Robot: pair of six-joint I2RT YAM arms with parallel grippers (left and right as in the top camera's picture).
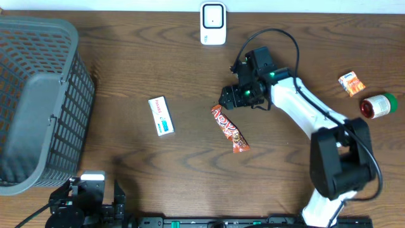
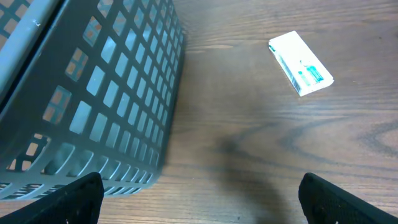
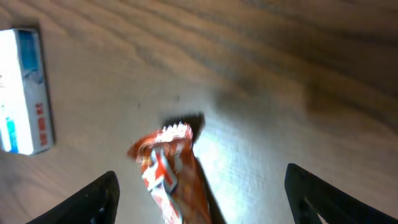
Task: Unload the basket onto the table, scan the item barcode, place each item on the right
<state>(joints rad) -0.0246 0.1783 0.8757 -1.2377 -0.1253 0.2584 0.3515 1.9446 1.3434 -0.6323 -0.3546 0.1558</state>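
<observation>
An orange-red candy bar wrapper (image 1: 230, 128) lies flat on the wooden table, near the middle. My right gripper (image 1: 229, 99) hovers over its upper end, open. In the right wrist view the wrapper's crimped end (image 3: 166, 163) lies between the two wide-apart fingers (image 3: 93, 200), touching neither. A white scanner (image 1: 212, 23) stands at the table's far edge. A white box with teal print (image 1: 161, 115) lies left of the wrapper and also shows as a white box (image 2: 301, 63) in the left wrist view. My left gripper (image 2: 202, 208) is open over bare wood at the front left.
A large grey mesh basket (image 1: 38, 101) fills the left side, its wall (image 2: 93, 93) close to my left gripper. A small orange packet (image 1: 352, 83) and a red-and-green capped jar (image 1: 378, 106) lie at the right edge.
</observation>
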